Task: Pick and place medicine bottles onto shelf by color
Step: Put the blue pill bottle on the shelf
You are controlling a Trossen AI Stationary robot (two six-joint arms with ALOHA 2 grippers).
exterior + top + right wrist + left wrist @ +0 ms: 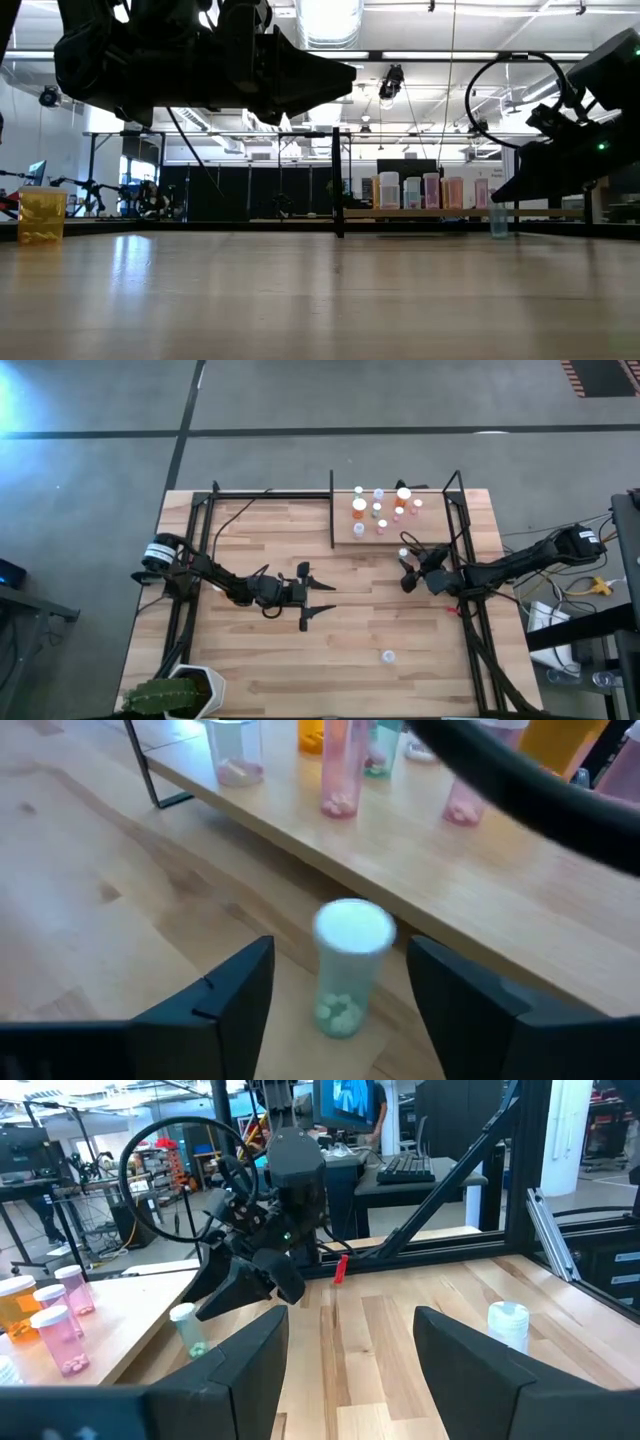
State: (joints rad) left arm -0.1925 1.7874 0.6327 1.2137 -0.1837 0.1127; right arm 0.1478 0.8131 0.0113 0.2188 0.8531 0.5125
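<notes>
Bright overhead lighting; low view backlit; right wrist view blurred.

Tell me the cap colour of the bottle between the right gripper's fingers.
White. The bottle between the right gripper's open fingers shows it best in the right wrist view.

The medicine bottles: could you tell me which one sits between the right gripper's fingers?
The greenish bottle standing upright on the table just before the shelf; the others stand on the shelf or far off alone.
</notes>
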